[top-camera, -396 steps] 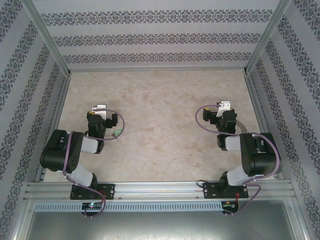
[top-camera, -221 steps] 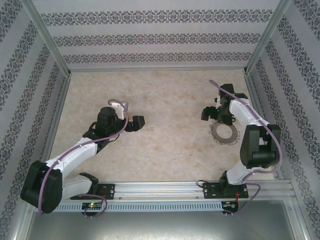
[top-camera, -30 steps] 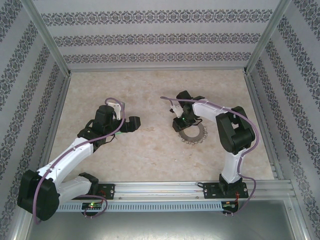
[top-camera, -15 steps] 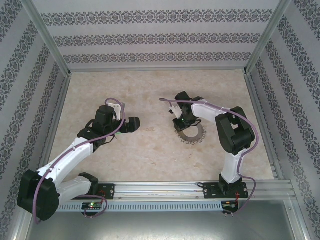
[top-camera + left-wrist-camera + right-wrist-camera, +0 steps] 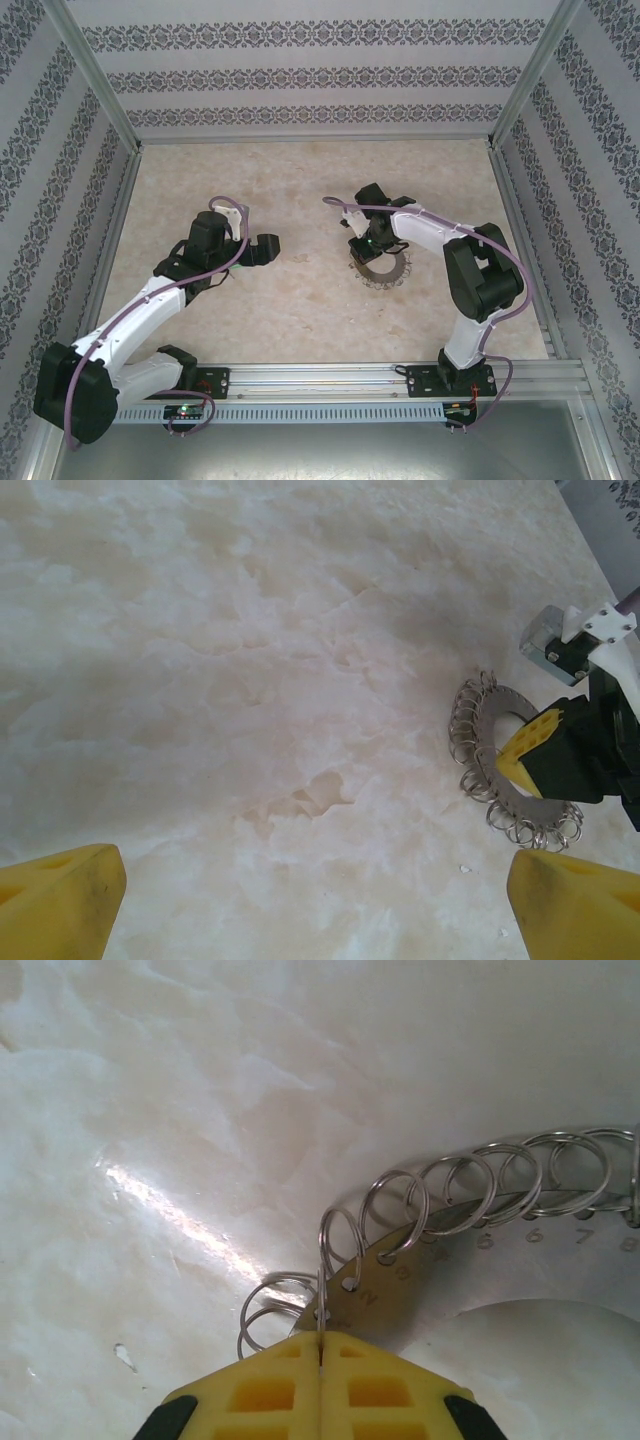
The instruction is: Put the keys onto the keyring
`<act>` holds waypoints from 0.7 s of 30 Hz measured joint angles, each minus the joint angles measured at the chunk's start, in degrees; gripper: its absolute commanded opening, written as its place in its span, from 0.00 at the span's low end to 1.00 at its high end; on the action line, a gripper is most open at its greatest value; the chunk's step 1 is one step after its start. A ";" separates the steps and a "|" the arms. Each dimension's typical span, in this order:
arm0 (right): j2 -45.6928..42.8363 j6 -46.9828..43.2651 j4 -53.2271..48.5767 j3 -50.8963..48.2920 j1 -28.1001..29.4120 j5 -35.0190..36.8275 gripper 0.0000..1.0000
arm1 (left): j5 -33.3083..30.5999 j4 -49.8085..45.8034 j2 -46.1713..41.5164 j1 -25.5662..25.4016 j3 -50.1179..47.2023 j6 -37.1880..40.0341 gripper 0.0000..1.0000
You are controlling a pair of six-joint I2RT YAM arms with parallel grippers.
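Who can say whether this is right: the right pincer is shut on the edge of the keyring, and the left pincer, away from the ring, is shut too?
One slip: the left pincer is open, not shut; the left wrist view shows its yellow fingertips far apart. The rest stands: the right pincer is shut on the edge of the keyring.

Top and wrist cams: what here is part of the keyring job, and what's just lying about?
Job:
- keyring, pinched at its rim by the shut right tool
- left tool, open, over bare table

Not the job:
- purple cables
- aluminium rail at the near edge
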 measured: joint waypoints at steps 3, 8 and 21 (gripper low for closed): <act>-0.50 -0.20 0.87 -0.50 0.00 -1.70 0.00 | 0.00 -0.02 -0.59 0.00 0.00 0.04 0.98; -7.37 -1.55 4.50 -4.50 1.16 -6.27 0.00 | 0.94 0.00 -1.27 0.00 0.00 0.66 0.96; -33.97 -4.44 25.40 -14.71 8.20 -28.11 0.00 | 22.51 18.62 -12.94 -0.66 -6.32 -2.47 0.61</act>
